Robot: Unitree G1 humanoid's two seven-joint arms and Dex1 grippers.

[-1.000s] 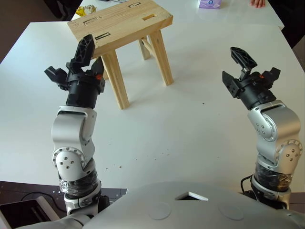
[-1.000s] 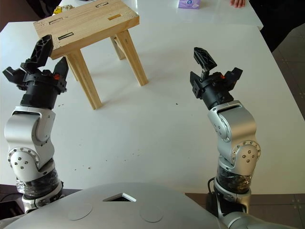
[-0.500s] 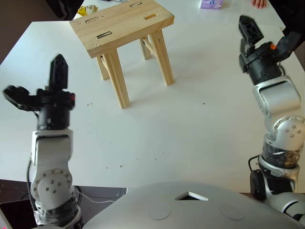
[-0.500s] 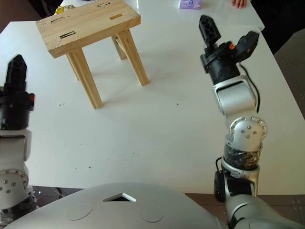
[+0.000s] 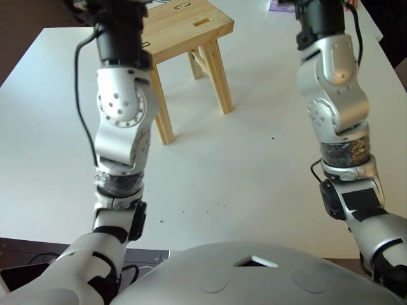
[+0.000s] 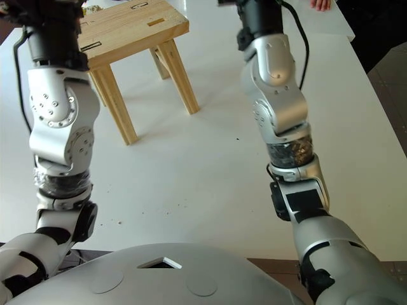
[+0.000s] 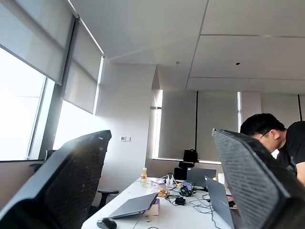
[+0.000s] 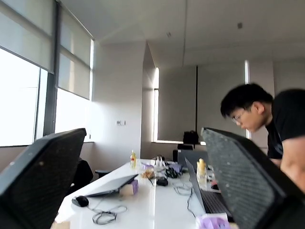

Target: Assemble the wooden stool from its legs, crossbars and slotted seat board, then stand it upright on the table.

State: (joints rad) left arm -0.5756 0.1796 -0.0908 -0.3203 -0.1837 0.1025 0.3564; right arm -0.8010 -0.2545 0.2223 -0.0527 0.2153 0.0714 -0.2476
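Left claw, right claw: both gaping, empty.
Stool stands upright on table; looks done; keep both well clear.

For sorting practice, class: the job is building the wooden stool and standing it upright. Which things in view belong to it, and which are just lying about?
Job: wooden stool, assembled, upright; white table under it; left gripper and right gripper, both open.

Lying about: purple box at the table's far edge; laptop and mouse farther off.
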